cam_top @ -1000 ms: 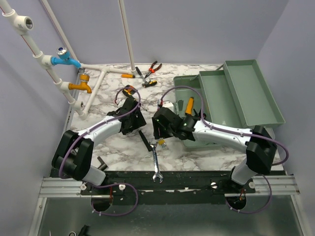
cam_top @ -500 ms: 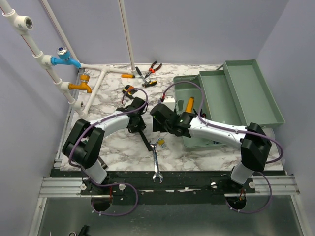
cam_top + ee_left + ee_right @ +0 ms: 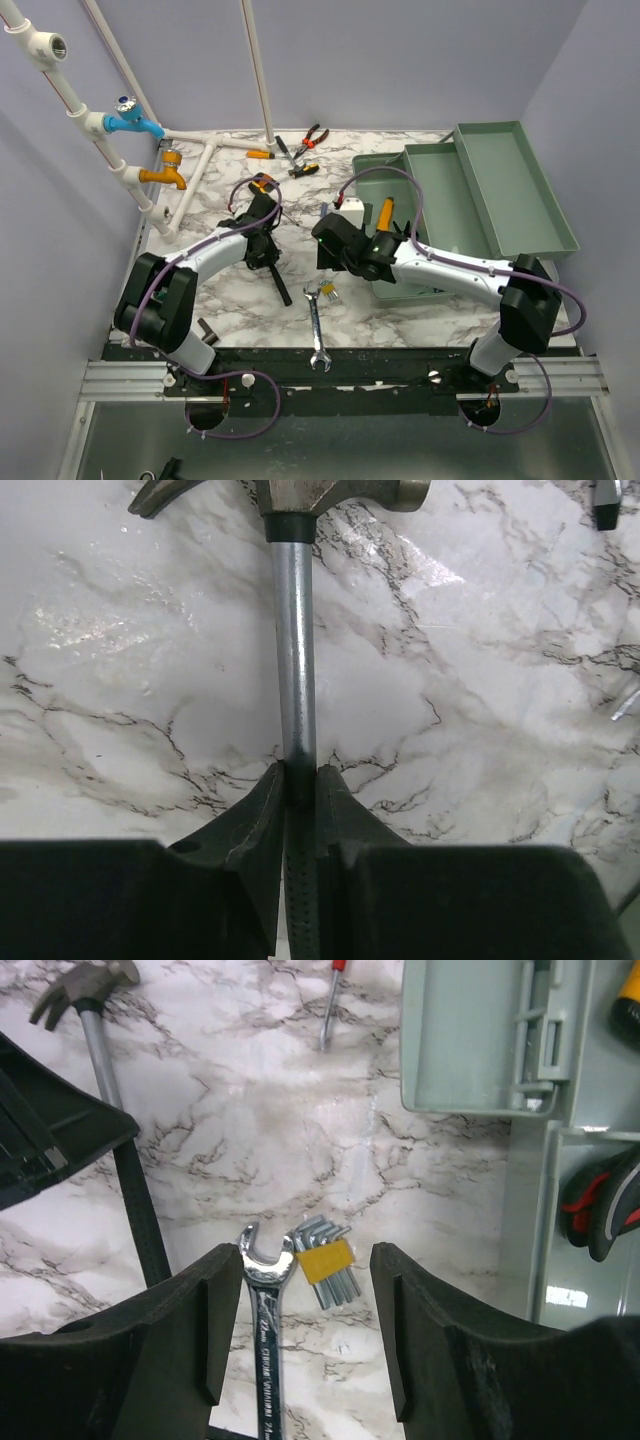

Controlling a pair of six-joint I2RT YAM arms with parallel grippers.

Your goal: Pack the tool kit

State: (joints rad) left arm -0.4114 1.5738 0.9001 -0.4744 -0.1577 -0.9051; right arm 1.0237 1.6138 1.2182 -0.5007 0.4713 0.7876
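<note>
The grey-green toolbox (image 3: 440, 262) lies open at the right, its trays (image 3: 510, 180) folded out. Inside are an orange-handled tool (image 3: 385, 213) and red-and-black pliers (image 3: 598, 1205). My left gripper (image 3: 262, 247) (image 3: 298, 775) is shut on the hammer (image 3: 281, 287) (image 3: 294, 660), just where its steel shaft meets the black grip; the head points away. My right gripper (image 3: 328, 258) (image 3: 303, 1257) hangs open above a chrome wrench (image 3: 316, 330) (image 3: 264, 1340) and a yellow-banded hex key set (image 3: 326, 291) (image 3: 326, 1260), touching neither.
At the back lie red pliers (image 3: 312, 137), a yellow-handled screwdriver (image 3: 258, 153) and another small tool (image 3: 297, 168). An orange-and-black tool (image 3: 262, 183) lies beyond the left gripper. A red screwdriver (image 3: 329, 1000) lies beside the box. White pipes with taps (image 3: 150, 150) stand at the left.
My left gripper has closed on the hammer handle, and the arm and hammer have shifted slightly left. The right gripper has stayed open over the wrench and hex keys.
</note>
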